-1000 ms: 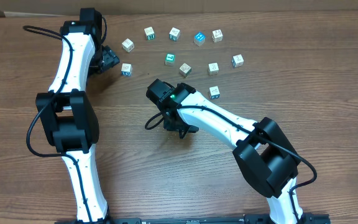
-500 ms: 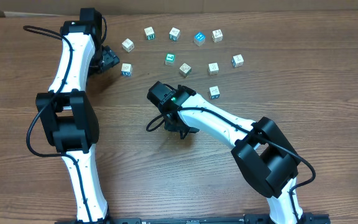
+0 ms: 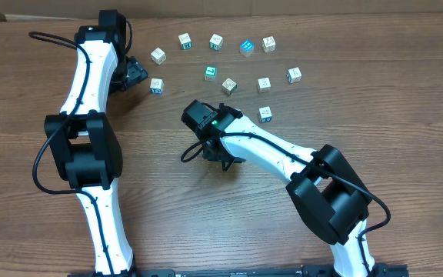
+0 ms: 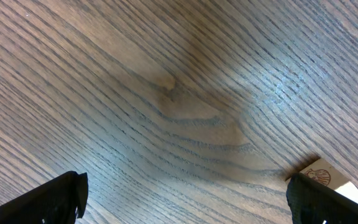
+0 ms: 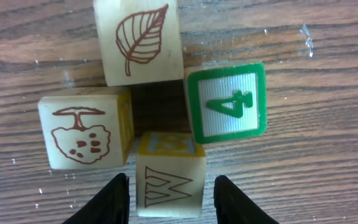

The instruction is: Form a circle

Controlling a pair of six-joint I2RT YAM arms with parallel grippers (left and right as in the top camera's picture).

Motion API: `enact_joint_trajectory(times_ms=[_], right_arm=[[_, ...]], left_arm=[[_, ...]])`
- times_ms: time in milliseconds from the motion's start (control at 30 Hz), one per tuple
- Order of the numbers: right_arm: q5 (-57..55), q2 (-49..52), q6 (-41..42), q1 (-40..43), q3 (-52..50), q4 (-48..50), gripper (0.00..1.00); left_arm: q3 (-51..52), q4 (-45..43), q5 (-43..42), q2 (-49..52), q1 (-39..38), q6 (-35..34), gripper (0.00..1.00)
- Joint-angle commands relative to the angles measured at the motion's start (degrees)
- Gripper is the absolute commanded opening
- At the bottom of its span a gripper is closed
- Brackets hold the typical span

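Several small printed cubes lie in a loose ring at the far middle of the table, among them a teal cube and a white cube. My left gripper is open beside that white cube, whose corner shows by its right finger; nothing is between its fingers. My right gripper points down nearer the front, hiding a cluster of cubes from above. In the right wrist view a W cube sits between my open fingers with small gaps either side.
Touching the W cube are a tree cube and a green-framed 4 cube. A lone cube lies right of the right wrist. Both arms' black elbows rise over the near table.
The right jaws have narrowed slightly around the W cube. The left arm has not moved.
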State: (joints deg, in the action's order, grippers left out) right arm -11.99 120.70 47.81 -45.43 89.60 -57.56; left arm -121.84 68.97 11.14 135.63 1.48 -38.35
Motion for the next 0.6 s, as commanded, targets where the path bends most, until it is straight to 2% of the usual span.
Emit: enact_joint_trajectory(times_ms=[0,567], right_arm=[[-0.79,-1.2,0.17,-0.37,-0.37,0.31,0.41],[-0.83,-1.11,0.22,-0.37,-0.42,0.85,0.4]], left_arm=[[0.17,-0.09,-0.24,-2.03,-0.66,1.09,0.99],[0.17,-0.09,-0.24,-2.03,-0.66,1.09,1.0]])
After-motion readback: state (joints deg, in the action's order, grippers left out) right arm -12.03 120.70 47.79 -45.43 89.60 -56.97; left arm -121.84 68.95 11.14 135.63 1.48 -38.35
